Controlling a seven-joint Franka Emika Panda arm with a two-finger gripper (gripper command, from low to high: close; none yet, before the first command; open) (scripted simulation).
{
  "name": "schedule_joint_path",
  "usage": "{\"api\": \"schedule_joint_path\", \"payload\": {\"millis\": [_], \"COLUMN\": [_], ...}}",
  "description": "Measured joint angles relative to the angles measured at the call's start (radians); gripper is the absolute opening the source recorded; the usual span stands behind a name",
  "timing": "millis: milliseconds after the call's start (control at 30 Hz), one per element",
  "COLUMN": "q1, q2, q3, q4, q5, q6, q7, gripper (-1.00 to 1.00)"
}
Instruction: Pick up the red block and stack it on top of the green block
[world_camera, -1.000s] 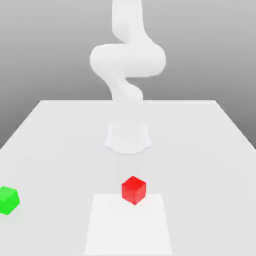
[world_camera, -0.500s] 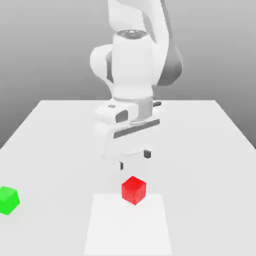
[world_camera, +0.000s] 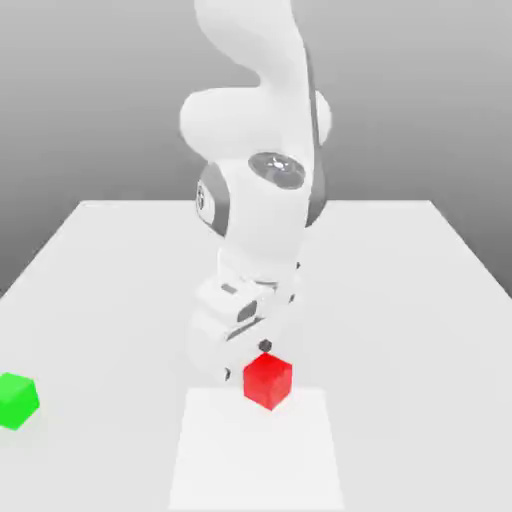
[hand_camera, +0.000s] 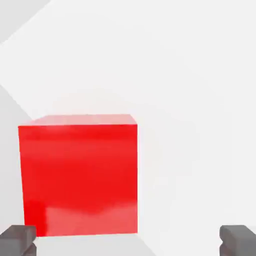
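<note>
The red block (world_camera: 267, 381) rests on the white table (world_camera: 400, 300), at the far edge of a paler square patch. My gripper (world_camera: 246, 360) hangs low just behind and above it, fingers spread open with nothing held. In the hand view the red block (hand_camera: 80, 175) looms large between the two dark fingertips (hand_camera: 17, 240), closer to one of them, and my gripper (hand_camera: 127, 242) touches nothing. The green block (world_camera: 17, 400) sits far off at the exterior view's left, near the table's edge.
A paler rectangular patch (world_camera: 255, 450) covers the table's front middle. The white arm (world_camera: 260, 200) rises behind the red block. The table's side edges slant outward toward the front on both sides.
The arm has come down toward the table and the hand has turned, bringing the open gripper close behind the red block. Neither block has moved.
</note>
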Motion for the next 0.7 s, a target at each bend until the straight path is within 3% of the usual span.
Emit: {"api": "schedule_joint_path", "payload": {"millis": [167, 367, 600, 633, 700], "q1": [0.000, -0.023, -0.159, -0.189, -0.189], "q2": [0.057, 0.111, 0.141, 0.142, 0.142], "q3": [-0.008, 0.025, 0.187, 0.219, 0.219], "q4": [0.009, 0.009, -0.003, -0.005, -0.005], "q5": [-0.030, 0.009, 0.137, 0.153, 0.153], "q6": [0.042, 0.112, 0.203, 0.214, 0.214], "q7": [0.025, 0.000, -0.095, -0.108, -0.108], "gripper": [0.00, 0.00, 0.00, -1.00, -1.00]}}
